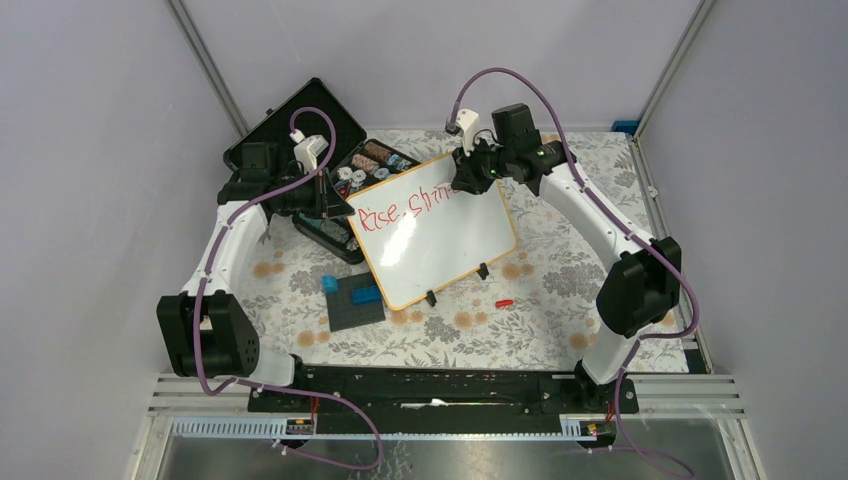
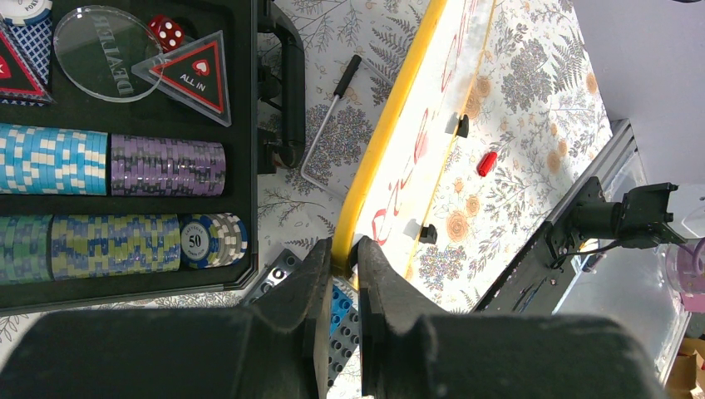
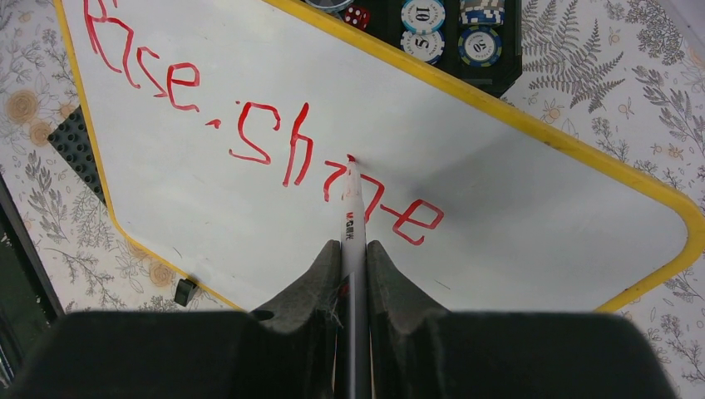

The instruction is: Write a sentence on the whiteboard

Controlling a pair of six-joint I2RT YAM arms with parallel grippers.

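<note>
- Right gripper (image 3: 353, 249) fills the bottom of its wrist view, fingers nearly together and clamped on a marker (image 3: 354, 208) that runs straight up the middle of the frame.
- Marker's red tip sits at the white surface just above the "n" of "shine", at frame centre. It looks to be touching, though I can't be certain.
- Sentence (image 3: 266, 137) is in red handwriting and slants from the upper left down to just right of centre. One line shows, reading roughly "Rise shine", and the final "e" lies just right of the marker barrel.
- Whiteboard (image 3: 515, 208) spreads across most of that view, with its yellowish frame cutting diagonally from the top to the right edge.
- Over to the left wrist view: left gripper (image 2: 342, 253) is pinched shut on the whiteboard's frame at bottom centre, with the board edge running up and to the right from between the fingers.
- From the top camera, the whiteboard stands tilted at centre frame on small black feet (image 1: 432, 298), with the left gripper at its left corner and the right gripper over its upper edge.
- Poker chip case (image 1: 300, 130) lies open behind the board at upper left.
- Dark plate (image 1: 355, 300) with blue blocks rests just left of the board's lower corner.
- Red cap (image 1: 504, 301) lies on the floral cloth (image 1: 560, 290), just right of the feet.
</note>
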